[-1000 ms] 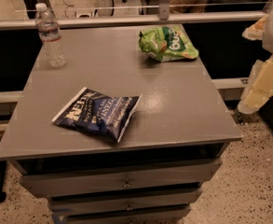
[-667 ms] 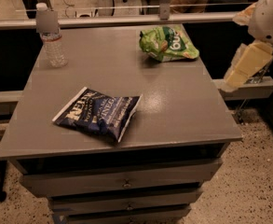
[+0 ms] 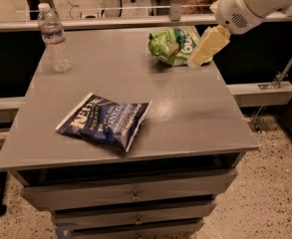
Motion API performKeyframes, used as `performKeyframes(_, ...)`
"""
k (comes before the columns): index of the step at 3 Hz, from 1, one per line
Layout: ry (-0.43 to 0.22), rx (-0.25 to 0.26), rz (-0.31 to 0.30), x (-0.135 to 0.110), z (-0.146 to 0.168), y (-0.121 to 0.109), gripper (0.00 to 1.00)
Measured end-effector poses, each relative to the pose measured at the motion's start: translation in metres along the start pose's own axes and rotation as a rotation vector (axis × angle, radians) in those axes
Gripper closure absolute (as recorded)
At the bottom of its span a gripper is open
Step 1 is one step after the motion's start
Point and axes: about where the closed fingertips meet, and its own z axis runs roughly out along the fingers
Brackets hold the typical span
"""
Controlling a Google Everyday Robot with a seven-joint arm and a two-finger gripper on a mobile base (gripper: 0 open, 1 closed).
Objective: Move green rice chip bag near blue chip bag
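Though its opening cannot be told, the gripper (image 3: 195,61) hangs by the crinkly green rice chip bag (image 3: 169,46)

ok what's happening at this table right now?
The arm's gripper is at the right edge of the green rice chip bag, which lies at the far side of the table, not lifted. The blue chip bag lies flat near the front-left, well apart. A water bottle stands far-left.

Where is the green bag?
Camera view: the green rice chip bag lies at the table's far right corner, with the gripper at its right edge.
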Motion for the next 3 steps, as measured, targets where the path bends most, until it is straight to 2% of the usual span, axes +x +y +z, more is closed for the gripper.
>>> performKeyframes(1, 0.000, 0.000, 0.000, 0.000, 0.000, 0.000, 0.00)
performKeyframes(2, -0.071, 0.022, 0.020, -0.015, 0.012, -0.007, 0.00)
performKeyframes(3, -0.201, 0.078, 0.032, -0.046, 0.048, -0.032, 0.00)
